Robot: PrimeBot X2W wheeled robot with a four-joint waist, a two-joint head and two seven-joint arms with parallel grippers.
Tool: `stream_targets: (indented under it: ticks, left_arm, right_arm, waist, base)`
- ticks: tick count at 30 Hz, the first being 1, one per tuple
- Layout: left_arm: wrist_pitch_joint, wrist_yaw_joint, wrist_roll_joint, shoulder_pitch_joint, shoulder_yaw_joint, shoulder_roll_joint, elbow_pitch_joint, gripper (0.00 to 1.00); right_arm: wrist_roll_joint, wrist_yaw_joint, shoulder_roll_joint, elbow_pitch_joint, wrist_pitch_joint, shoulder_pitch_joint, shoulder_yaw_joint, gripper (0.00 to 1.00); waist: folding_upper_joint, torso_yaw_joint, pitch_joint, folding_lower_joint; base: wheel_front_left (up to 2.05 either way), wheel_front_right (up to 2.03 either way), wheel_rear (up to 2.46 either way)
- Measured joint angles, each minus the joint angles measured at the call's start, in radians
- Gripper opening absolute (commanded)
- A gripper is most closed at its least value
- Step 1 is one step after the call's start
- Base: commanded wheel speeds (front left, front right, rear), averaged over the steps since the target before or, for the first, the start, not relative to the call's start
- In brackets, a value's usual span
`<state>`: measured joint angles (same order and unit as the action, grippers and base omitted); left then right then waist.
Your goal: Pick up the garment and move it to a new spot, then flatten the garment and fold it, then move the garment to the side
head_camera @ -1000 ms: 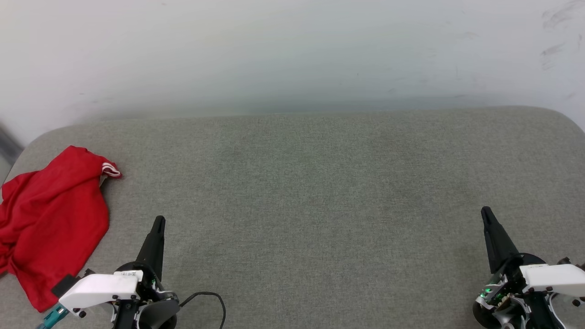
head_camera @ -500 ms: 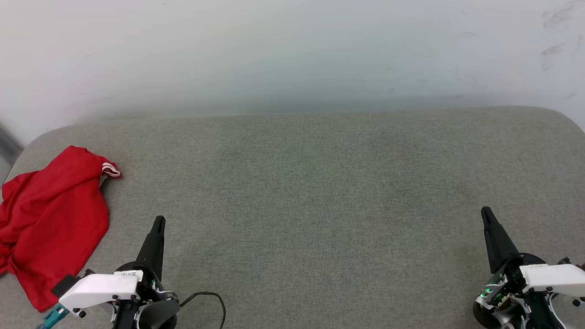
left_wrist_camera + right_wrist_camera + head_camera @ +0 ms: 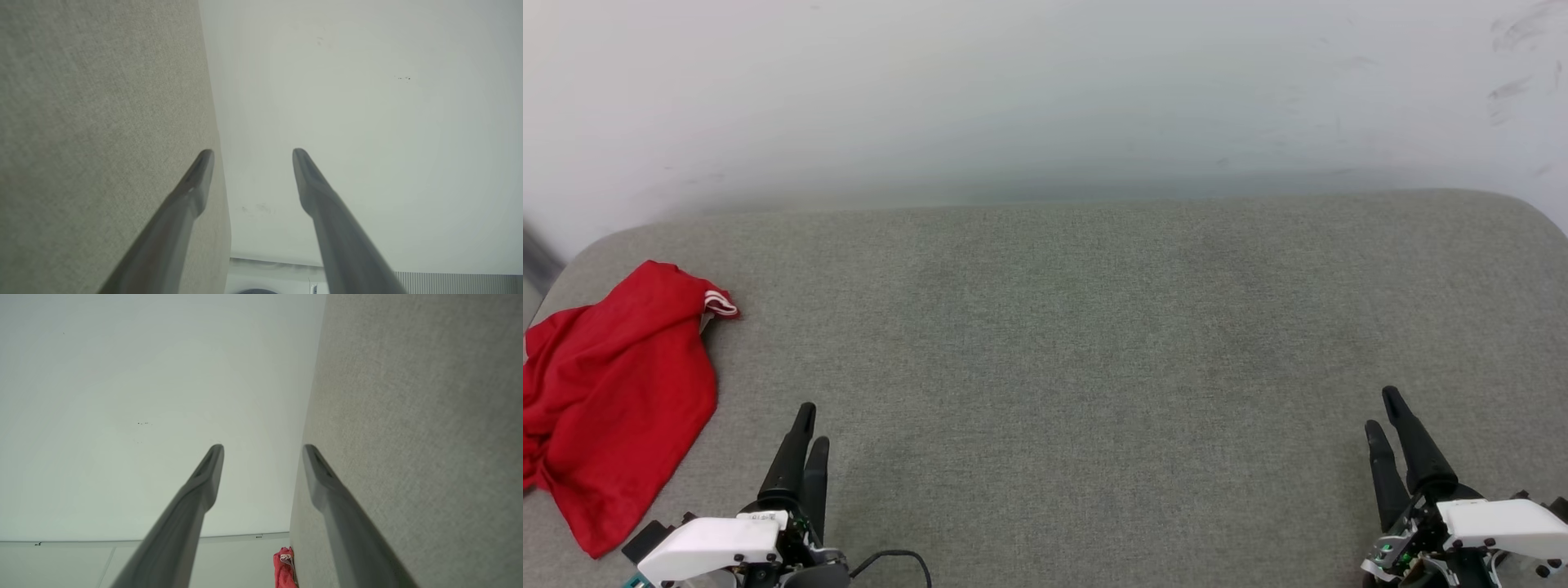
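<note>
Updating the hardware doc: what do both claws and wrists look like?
Left claw and right claw: two long, black, tapered fingers each, on a white wrist shell. Black cable loops by the left; green lights glow under the right.

A grey cloth-covered table top with rounded far corners spreads across the head view, its cloth flat and a little darker in a broad patch near the middle. Behind it, meeting its far edge, stands a pale wall (image 3: 1045, 90), marked with faint grey scuffs (image 3: 1515, 37) at the upper right. In the right wrist view a pale upright panel meets the wall along a thin line, and in the left wrist view a ribbed panel (image 3: 457, 282) sits at the wall's foot.
</note>
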<state>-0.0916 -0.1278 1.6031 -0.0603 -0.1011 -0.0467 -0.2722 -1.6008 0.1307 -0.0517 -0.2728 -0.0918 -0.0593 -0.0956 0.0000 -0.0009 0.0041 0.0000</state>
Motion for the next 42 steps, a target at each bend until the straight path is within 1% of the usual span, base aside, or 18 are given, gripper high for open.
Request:
stream_targets:
  ticks: [7, 12, 19, 24, 28, 33, 38, 42]
  left_arm:
    - [0.035, 0.0, -0.019, 0.019, 0.006, 0.0, 0.028, 1.0]
    - [0.058, 0.0, -0.053, 0.031, 0.002, 0.0, 0.046, 1.0]
    - [0.087, 0.0, -0.123, 0.04, -0.028, 0.0, 0.066, 1.0]
    - [0.106, 0.0, -0.199, 0.055, -0.04, 0.0, 0.089, 1.0]
    - [0.123, 0.0, -0.258, 0.056, -0.078, 0.0, 0.107, 1.0]
    - [0.14, 0.0, -0.344, 0.056, -0.106, -0.001, 0.137, 1.0]
    - [0.157, 0.0, -0.425, 0.057, -0.123, 0.0, 0.16, 1.0]
    - [0.169, 0.007, -0.533, 0.061, -0.125, -0.001, 0.206, 1.0]
  right_arm:
    - [0.028, 0.0, 0.0, 0.018, 0.034, 0.006, 0.018, 1.0]
    - [0.058, 0.0, 0.0, 0.024, 0.057, 0.018, 0.025, 1.0]
    - [0.167, 0.0, 0.0, 0.034, 0.087, 0.02, 0.019, 1.0]
    - [0.279, 0.0, 0.0, 0.049, 0.107, 0.02, 0.005, 1.0]
    - [0.406, 0.0, 0.001, 0.057, 0.12, 0.02, -0.009, 1.0]
    - [0.565, 0.0, 0.001, 0.122, 0.137, 0.018, -0.025, 1.0]
    - [0.737, 0.0, 0.001, 0.193, 0.155, 0.017, -0.012, 1.0]
    - [0.849, 0.0, 0.001, 0.234, 0.168, 0.017, 0.009, 1.0]
  waist:
    - [0.0, -0.001, 0.001, 0.0]
    - [0.0, -0.003, 0.002, 0.0]
    - [0.0, -0.007, 0.003, 0.0]
    - [0.0, -0.009, 0.004, 0.0]
    - [0.0, -0.01, 0.004, 0.0]
    - [0.0, -0.011, 0.006, 0.0]
    - [0.0, -0.012, 0.007, 0.0]
    - [0.0, -0.012, 0.009, 0.0]
  base:
    - [0.0, 0.0, 0.0]
    - [0.0, 0.0, 0.0]
    - [0.0, 0.0, 0.0]
    - [0.0, 0.0, 0.0]
    - [0.0, 0.0, 0.0]
    - [0.0, 0.0, 0.0]
    - [0.0, 0.0, 0.0]
    - [0.0, 0.0, 0.0]
